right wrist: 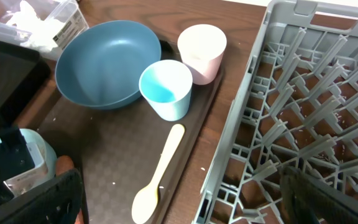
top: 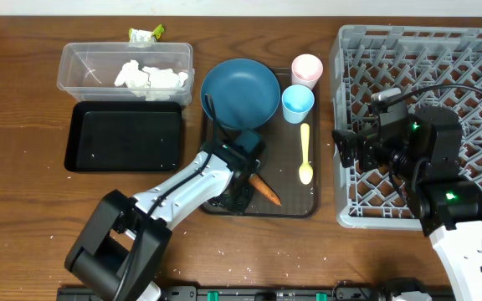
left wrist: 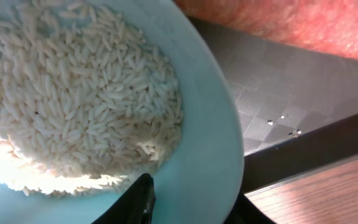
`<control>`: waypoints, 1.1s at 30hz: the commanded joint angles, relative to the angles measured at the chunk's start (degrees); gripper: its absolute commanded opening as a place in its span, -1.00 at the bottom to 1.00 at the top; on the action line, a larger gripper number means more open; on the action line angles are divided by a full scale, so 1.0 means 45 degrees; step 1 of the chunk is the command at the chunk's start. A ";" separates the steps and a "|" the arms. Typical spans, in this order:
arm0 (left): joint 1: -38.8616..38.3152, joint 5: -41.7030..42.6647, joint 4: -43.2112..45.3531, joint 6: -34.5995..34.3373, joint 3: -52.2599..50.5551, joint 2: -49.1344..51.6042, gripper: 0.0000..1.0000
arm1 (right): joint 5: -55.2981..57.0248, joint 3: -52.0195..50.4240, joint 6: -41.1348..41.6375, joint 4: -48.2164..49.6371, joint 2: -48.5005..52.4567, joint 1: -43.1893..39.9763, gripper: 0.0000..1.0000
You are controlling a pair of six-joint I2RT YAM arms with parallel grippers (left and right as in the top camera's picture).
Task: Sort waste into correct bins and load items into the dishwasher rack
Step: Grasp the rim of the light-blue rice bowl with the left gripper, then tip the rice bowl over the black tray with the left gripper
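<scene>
My left gripper (top: 243, 150) is over the dark-brown serving tray (top: 295, 201), closing on the rim of the small pale bowl (left wrist: 204, 124), which holds white rice (left wrist: 73, 93). The bowl is mostly hidden under it in the overhead view. The orange carrot (top: 266, 191) lies just right of it. The dark blue bowl (top: 239, 92), pink cup (top: 306, 68), light blue cup (top: 297, 103) and yellow spoon (top: 305, 155) sit on the tray. My right gripper (top: 342, 147) is open and empty at the left edge of the grey rack (top: 475, 50).
The clear tub (top: 78, 63) with white tissues (top: 149, 78) stands at the back left, with the green-yellow wrapper (top: 146, 33) behind it. The black tray (top: 124, 138) lies in front of the tub. A few rice grains (left wrist: 284, 124) lie on the serving tray.
</scene>
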 commanded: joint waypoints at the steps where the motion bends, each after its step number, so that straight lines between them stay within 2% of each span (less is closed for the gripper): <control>1: -0.0029 0.0029 0.0015 0.0049 -0.0034 0.0034 -0.51 | -0.0165 0.0243 0.0165 0.0024 -0.0024 0.0121 0.98; 4: -0.0029 -0.0024 0.0034 0.0049 0.0044 0.0029 -0.72 | -0.0165 0.0243 0.0160 0.0029 -0.0024 0.0121 0.98; 9: -0.0019 -0.0219 0.0039 -0.0005 0.0238 0.0029 -0.87 | -0.0165 0.0243 0.0160 0.0087 -0.0024 0.0121 0.98; 21: 0.0777 -0.0194 -0.0529 -0.0534 0.1545 -0.0476 -0.88 | -0.0165 0.0243 0.0160 0.0078 -0.0024 0.0121 0.98; 33: 0.3823 0.0325 -0.1001 -0.0515 0.3206 -0.1666 -0.88 | -0.0165 0.0243 0.0160 -0.0015 -0.0024 0.0121 0.98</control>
